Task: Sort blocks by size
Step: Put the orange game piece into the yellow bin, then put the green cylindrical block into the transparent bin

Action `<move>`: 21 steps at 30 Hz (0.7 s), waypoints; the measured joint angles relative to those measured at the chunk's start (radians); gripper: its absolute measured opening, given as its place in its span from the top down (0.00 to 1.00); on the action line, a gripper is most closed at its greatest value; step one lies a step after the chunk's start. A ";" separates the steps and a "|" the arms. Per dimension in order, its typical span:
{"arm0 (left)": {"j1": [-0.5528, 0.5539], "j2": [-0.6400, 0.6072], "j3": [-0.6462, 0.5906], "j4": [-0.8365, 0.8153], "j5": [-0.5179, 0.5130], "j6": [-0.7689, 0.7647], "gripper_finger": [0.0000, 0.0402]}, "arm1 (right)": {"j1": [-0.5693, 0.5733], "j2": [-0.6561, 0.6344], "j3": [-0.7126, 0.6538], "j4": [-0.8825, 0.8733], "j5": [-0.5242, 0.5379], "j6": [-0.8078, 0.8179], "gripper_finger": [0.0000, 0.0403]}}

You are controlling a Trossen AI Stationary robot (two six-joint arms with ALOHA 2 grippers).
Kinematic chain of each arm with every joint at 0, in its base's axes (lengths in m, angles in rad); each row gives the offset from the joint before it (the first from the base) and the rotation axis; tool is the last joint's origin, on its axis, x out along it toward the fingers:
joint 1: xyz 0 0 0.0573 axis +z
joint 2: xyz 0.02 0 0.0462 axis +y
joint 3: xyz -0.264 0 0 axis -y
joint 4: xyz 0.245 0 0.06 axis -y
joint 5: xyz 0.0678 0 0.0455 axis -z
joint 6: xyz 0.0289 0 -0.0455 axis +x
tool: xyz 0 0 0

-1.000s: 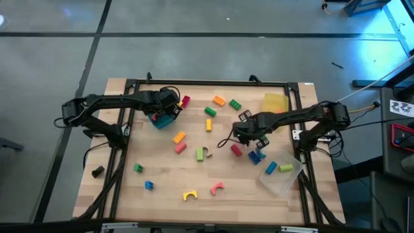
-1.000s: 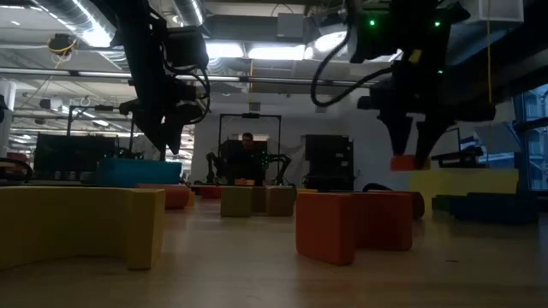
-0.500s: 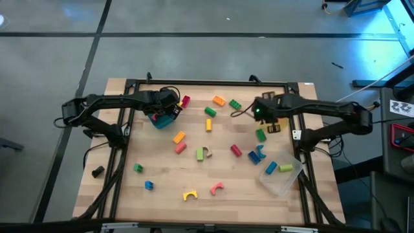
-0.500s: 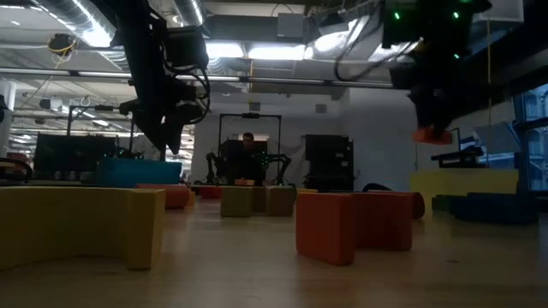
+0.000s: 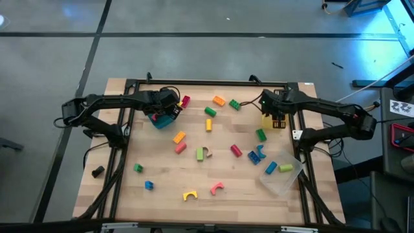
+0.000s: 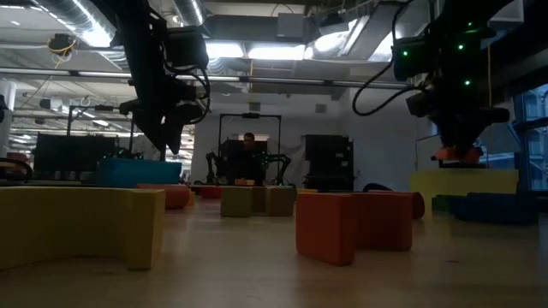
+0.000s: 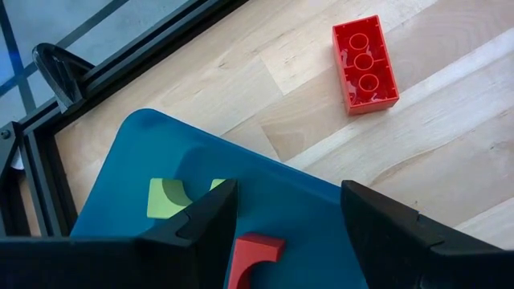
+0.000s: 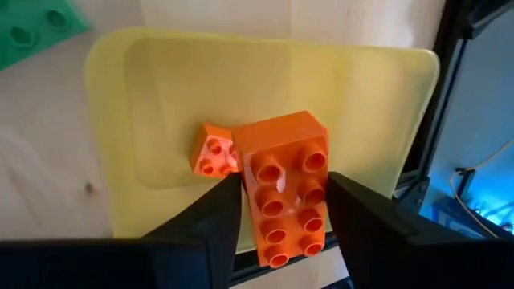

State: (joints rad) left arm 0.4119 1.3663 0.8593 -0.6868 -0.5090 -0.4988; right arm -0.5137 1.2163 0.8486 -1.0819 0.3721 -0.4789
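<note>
Now that the right gripper (image 8: pixel 277 210) has carried its orange brick (image 8: pixel 285 186) over the yellow tray (image 8: pixel 161 96) at the table's far right edge, its fingers are starting to let go, so one more block is nearly sorted.

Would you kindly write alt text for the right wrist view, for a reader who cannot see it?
An orange brick sits between the right gripper's two dark fingers, above a yellow tray that already holds a smaller orange brick. A green brick lies on the wooden table beyond the tray's corner.
</note>
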 joint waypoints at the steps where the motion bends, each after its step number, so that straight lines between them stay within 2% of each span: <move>1: 0.000 0.000 0.000 0.000 0.000 0.000 0.49 | 0.000 0.000 0.000 0.004 0.002 0.000 0.53; 6: 0.000 0.000 0.000 0.000 0.000 0.000 0.49 | 0.003 0.000 0.000 0.017 0.002 0.001 0.49; 13: 0.000 0.000 0.000 0.000 0.000 0.000 0.49 | 0.003 0.001 0.027 0.022 0.014 0.039 0.48; 18: 0.000 0.000 0.000 0.021 0.000 0.000 0.49 | 0.003 0.001 0.077 0.199 -0.079 0.219 0.48; 21: 0.000 0.000 0.000 0.047 0.000 0.000 0.49 | 0.003 0.001 0.080 0.390 -0.194 0.342 0.48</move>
State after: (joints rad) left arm 0.4121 1.3663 0.8593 -0.6400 -0.5087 -0.4987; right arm -0.5110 1.2175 0.9283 -0.6920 0.1777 -0.1367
